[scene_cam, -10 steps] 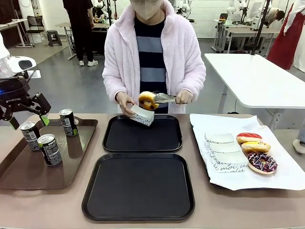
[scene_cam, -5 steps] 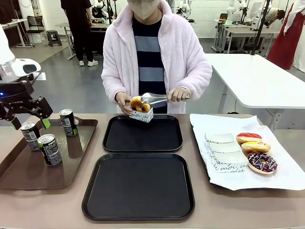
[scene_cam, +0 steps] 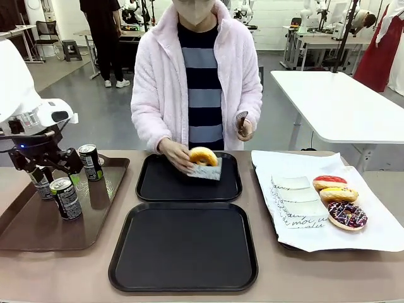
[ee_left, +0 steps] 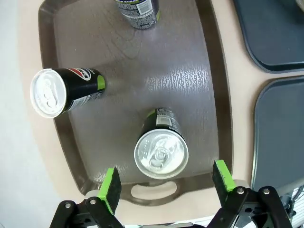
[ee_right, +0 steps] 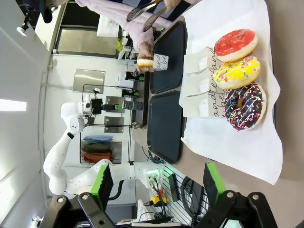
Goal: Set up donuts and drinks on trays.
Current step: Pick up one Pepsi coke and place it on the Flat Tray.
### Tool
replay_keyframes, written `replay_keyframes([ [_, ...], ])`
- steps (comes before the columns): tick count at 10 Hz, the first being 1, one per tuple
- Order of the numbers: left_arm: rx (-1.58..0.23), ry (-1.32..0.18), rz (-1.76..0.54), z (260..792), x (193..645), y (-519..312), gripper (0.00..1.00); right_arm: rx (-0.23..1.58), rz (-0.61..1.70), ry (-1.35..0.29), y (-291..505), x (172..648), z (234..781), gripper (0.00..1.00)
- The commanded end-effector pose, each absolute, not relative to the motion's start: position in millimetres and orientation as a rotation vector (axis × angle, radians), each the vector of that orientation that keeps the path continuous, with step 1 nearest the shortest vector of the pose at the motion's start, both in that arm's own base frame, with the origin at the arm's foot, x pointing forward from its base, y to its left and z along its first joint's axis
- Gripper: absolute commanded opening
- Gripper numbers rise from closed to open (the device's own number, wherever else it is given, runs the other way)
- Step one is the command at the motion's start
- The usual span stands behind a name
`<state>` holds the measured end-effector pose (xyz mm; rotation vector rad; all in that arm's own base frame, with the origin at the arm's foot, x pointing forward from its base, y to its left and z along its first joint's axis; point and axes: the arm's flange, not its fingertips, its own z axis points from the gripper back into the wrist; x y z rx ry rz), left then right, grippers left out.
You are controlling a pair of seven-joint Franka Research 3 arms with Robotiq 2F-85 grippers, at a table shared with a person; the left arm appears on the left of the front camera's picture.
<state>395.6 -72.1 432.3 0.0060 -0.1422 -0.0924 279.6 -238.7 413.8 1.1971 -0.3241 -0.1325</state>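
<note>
- The left claw (ee_left: 166,168) is spread wide over a can (ee_left: 160,153) on the brown tray (ee_left: 190,71), at 9 o'clock.
- The right claw (ee_right: 156,175) is spread, holding nothing.
- A person's hand (scene_cam: 177,153) holds a boxed donut (scene_cam: 204,159) on the black tray (scene_cam: 189,186) at 12 o'clock.

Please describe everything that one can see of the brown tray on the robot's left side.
The brown tray is rectangular, with rounded corners, a raised rim and a slot handle in one short end. Its surface looks glossy and wood-grained. It lies flat on the tan table, left of the black trays. Three dark cans stand upright on it. The open left gripper hovers above one can.
</note>
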Motion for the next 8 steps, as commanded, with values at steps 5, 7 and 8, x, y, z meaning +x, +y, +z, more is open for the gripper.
replay_keyframes([
  [5, 0.053, -0.139, -0.011, 388, 403, -72, 1.0, 1.208, -0.135, -0.327, -239, 279, 414, 1.0],
  [7, 0.059, -0.144, 0.012, 378, 404, -73, 1.0, 1.208, -0.135, -0.327, -239, 279, 414, 1.0],
  [8, 0.061, -0.16, 0.032, 376, 407, -72, 1.0, 1.208, -0.135, -0.327, -239, 279, 414, 1.0],
])
